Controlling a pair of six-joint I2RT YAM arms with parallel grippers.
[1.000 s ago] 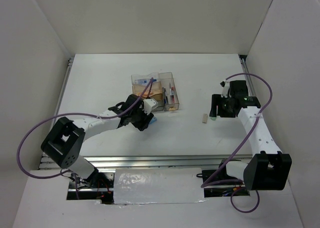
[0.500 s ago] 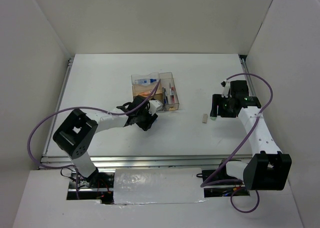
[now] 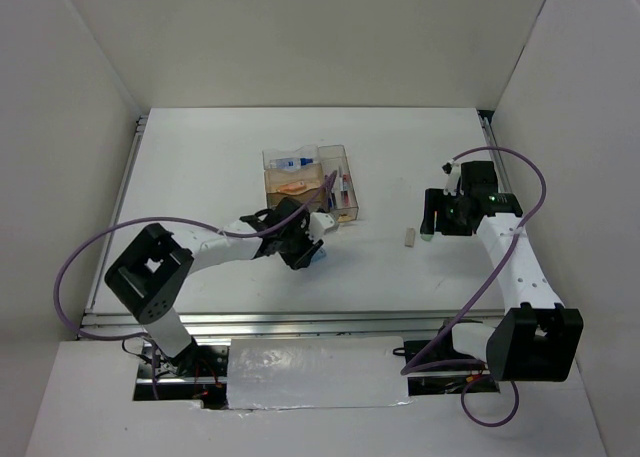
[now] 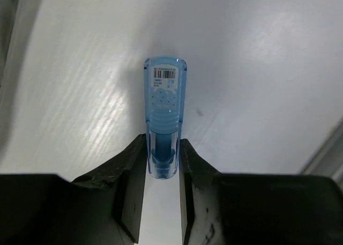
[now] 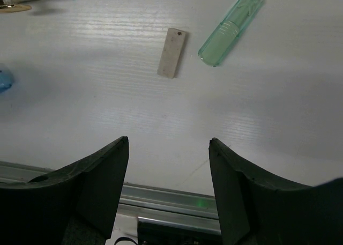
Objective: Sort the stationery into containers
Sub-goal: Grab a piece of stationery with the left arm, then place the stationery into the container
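On a white table (image 3: 200,167) between white walls (image 3: 300,37), left end effector (image 4: 163,148) gripping blue piece (image 4: 165,95), right end effector (image 5: 169,143) spread, empty.

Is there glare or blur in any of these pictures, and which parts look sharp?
Left wrist view: streaky glare on the table beside the blue piece, its barcode label fairly sharp; the fingers gripping it look dark and soft. Right wrist view: even light, beige piece and green piece both sharp. Top view: flat, even light, no strong glare.
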